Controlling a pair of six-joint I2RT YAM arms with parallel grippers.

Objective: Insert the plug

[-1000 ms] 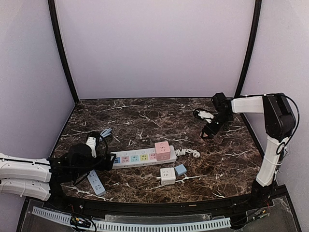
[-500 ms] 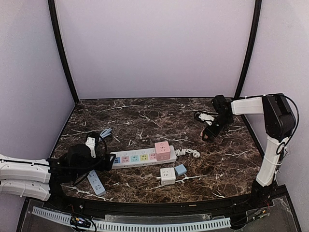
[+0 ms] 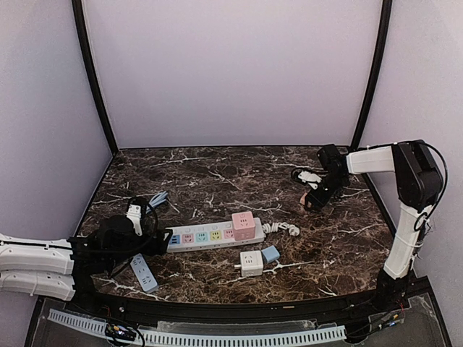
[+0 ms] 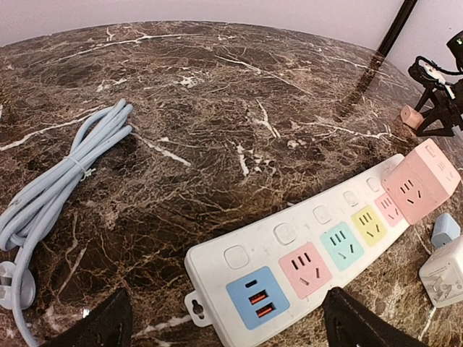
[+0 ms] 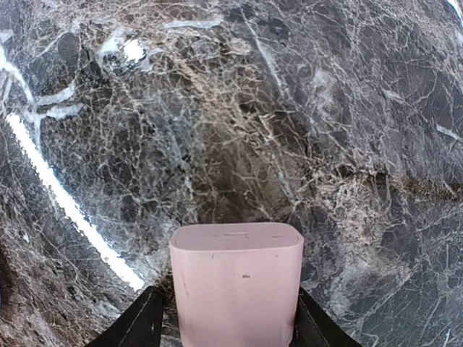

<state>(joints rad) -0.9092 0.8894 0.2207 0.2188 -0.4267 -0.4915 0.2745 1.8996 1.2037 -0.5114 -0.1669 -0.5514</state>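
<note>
A small pink plug (image 5: pixel 236 285) stands on the dark marble table at the back right; it also shows as a pink spot (image 3: pixel 309 203) in the top view. My right gripper (image 5: pixel 231 318) is down over it, one finger on each side. The right finger (image 5: pixel 307 322) lies against the plug, while a thin gap remains at the left finger (image 5: pixel 141 325). A white power strip (image 3: pixel 210 236) with coloured sockets lies front centre. My left gripper (image 4: pixel 231 325) hovers open over the strip's blue USB end (image 4: pixel 257 296), holding nothing.
A pink cube adapter (image 3: pixel 243 225) sits on the strip's right end. A white cube (image 3: pixel 251 263) and a small blue block (image 3: pixel 270 254) lie in front. A coiled blue cable (image 4: pixel 51 173), a white plug (image 3: pixel 136 214) and a small strip (image 3: pixel 143 272) lie at the left.
My right gripper has dropped slightly onto the pink plug and its fingers have narrowed around it. The left arm has hardly moved.
</note>
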